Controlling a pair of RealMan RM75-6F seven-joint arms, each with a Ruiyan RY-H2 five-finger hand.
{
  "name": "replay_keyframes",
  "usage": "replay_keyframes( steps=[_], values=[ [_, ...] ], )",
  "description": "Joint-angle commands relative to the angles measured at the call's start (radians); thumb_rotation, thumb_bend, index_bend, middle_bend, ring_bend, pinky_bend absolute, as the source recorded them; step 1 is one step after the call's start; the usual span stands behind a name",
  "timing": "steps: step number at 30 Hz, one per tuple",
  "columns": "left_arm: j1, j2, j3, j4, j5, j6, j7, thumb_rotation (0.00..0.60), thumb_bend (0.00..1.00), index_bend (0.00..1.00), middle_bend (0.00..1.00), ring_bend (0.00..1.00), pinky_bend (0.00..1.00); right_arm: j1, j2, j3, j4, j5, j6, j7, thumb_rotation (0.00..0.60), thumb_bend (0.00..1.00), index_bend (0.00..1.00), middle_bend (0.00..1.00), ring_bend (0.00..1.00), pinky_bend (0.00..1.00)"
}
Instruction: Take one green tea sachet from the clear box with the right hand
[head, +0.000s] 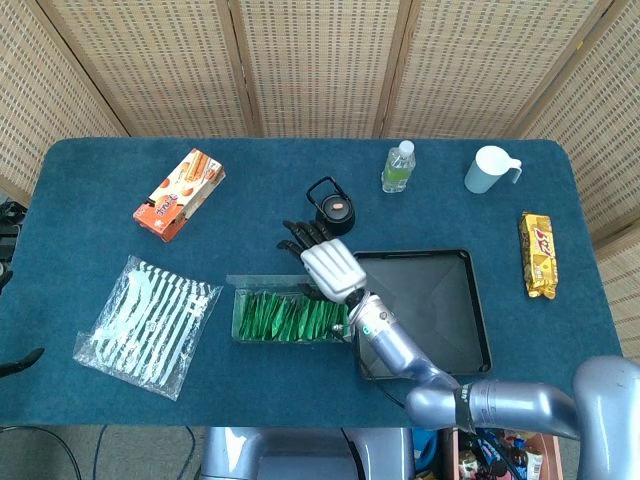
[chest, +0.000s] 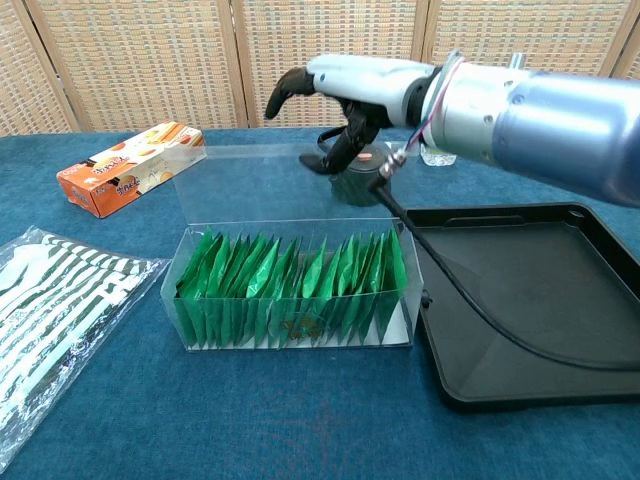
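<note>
The clear box (chest: 290, 290) lies near the table's middle, just left of the black tray (chest: 540, 300), its long axis running left to right. Green sachets (chest: 290, 275) stand in a row inside, tips up. The right hand (chest: 345, 85) hovers above the box's far side, fingers loosely curled, holding nothing

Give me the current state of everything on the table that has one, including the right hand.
Right hand: raised above the box, fingers apart, holding nothing.
Clear box: lid open, tilted back.
Green tea sachets: upright in a row inside the box.
Black tray: empty.
Water bottle: upright, capped.
Mug: upright.
</note>
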Motion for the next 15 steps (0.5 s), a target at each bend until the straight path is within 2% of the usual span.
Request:
replay_keyframes(
  steps=[1,5,9,12,15],
  values=[
    [0.0,0.001,0.0,0.0,0.002,0.002,-0.003,0.6,0.07,0.0,0.0,0.0,0.0,0.029,-0.026,0.041,0.067,0.065,0.025,-0.016,0.6,0.63,0.22,0.0,0.0,0.0],
    [-0.001,0.002,0.0,0.002,-0.002,-0.003,-0.006,0.6,0.07,0.0,0.0,0.0,0.0,0.046,-0.04,0.048,0.118,0.118,0.029,-0.042,0.6,0.63,0.21,0.0,0.0,0.0],
    [-0.004,0.003,-0.002,0.003,-0.008,-0.011,-0.009,0.6,0.07,0.0,0.0,0.0,0.0,0.051,-0.03,0.04,0.122,0.151,0.023,-0.064,0.6,0.63,0.21,0.0,0.0,0.0],
    [-0.006,0.004,-0.002,0.006,-0.012,-0.017,-0.012,0.6,0.07,0.0,0.0,0.0,0.0,0.043,-0.01,0.031,0.096,0.118,0.01,-0.036,0.6,0.6,0.21,0.0,0.0,0.0],
    [-0.009,0.003,-0.003,0.007,-0.015,-0.022,-0.014,0.6,0.07,0.0,0.0,0.0,0.0,0.022,0.041,0.004,0.043,-0.008,-0.051,0.052,0.6,0.46,0.21,0.0,0.0,0.0]
  ],
)
